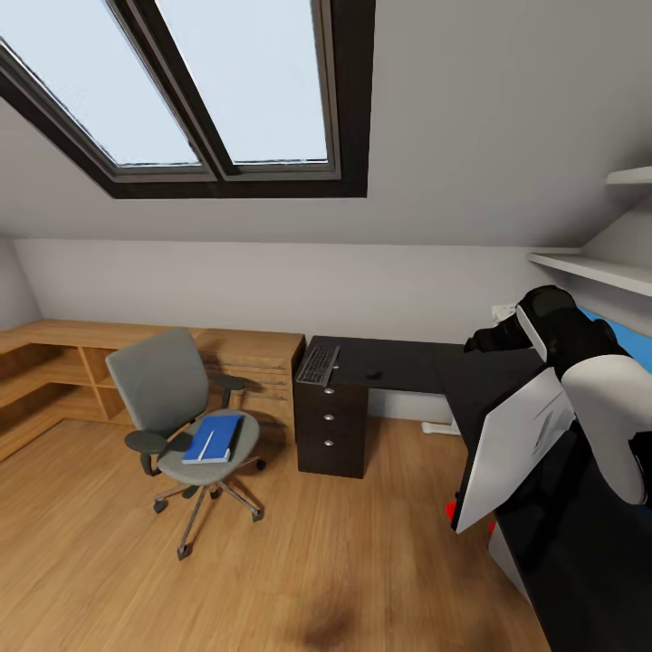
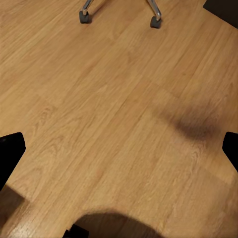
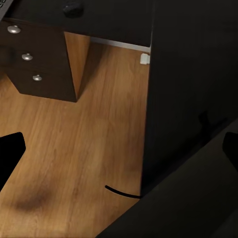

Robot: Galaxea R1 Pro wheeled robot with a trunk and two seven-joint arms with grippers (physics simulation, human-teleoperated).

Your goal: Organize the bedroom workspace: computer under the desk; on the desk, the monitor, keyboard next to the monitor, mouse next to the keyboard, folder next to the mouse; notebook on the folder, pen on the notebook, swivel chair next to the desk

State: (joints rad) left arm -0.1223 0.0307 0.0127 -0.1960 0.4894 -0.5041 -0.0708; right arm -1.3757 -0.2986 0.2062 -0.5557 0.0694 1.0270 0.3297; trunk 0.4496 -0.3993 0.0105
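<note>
The grey swivel chair (image 1: pixel 172 398) stands on the floor left of the black desk (image 1: pixel 412 362); its castors (image 2: pixel 155 21) appear in the left wrist view. The blue folder (image 1: pixel 215 439) lies on the seat with the white pen (image 1: pixel 206 444) on it. I cannot make out the notebook. The keyboard (image 1: pixel 319 364) and mouse (image 1: pixel 373 373) (image 3: pixel 73 8) lie on the desk. The monitor (image 1: pixel 521 444) leans tilted, white back showing, at the desk's inner edge beside my right arm (image 1: pixel 598 389). My left gripper (image 2: pixel 119 153) and right gripper (image 3: pixel 119 153) are open, holding nothing. The computer is partly in view under the desk.
A light wood cabinet (image 1: pixel 72 362) runs along the left wall behind the chair. Dark drawers with silver knobs (image 1: pixel 330 418) (image 3: pixel 27 57) sit under the keyboard. White shelves (image 1: pixel 598 267) hang at the right. Open wood floor (image 1: pixel 299 561) lies between chair and desk.
</note>
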